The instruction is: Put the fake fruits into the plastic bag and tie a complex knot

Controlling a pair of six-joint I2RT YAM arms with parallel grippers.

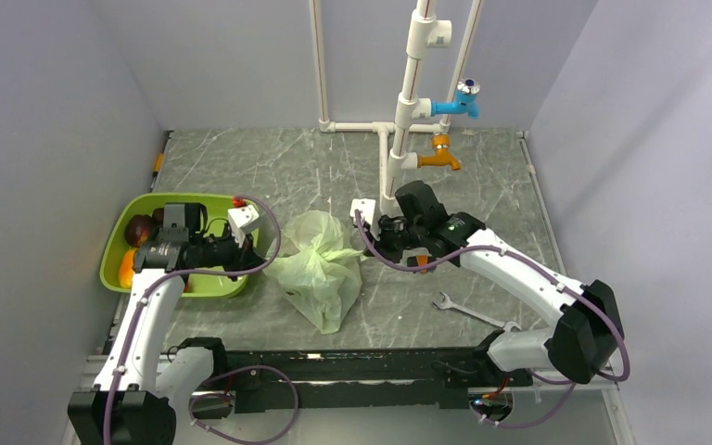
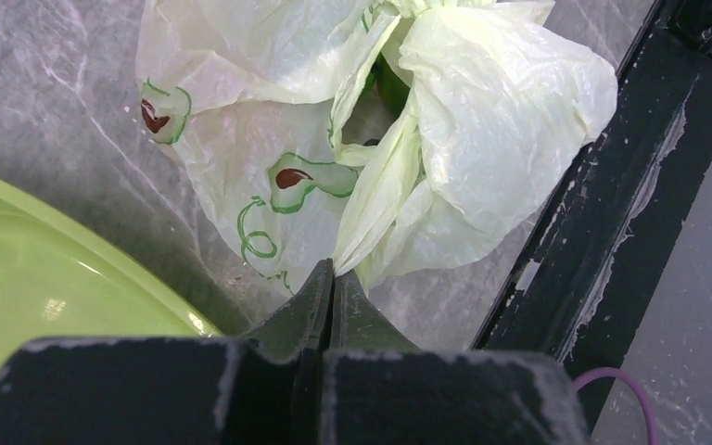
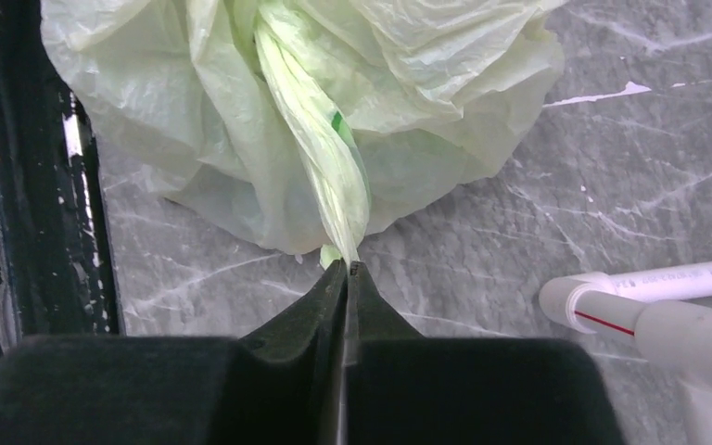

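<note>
The pale green plastic bag (image 1: 320,267) lies bunched on the table between my arms. My left gripper (image 1: 258,257) is shut on a twisted strip of the bag (image 2: 380,185) at its left side. My right gripper (image 1: 371,243) is shut on a stretched handle of the bag (image 3: 329,158) at its right side. A dark green fruit (image 2: 389,88) shows through a gap in the bag. A maroon fruit (image 1: 139,229) and an orange fruit (image 1: 127,270) lie in the lime-green tray (image 1: 206,284) under my left arm.
White pipes with a blue tap (image 1: 456,104) and an orange tap (image 1: 441,156) stand behind my right gripper. A metal wrench (image 1: 464,309) lies on the table at front right. The black rail (image 1: 352,363) runs along the near edge.
</note>
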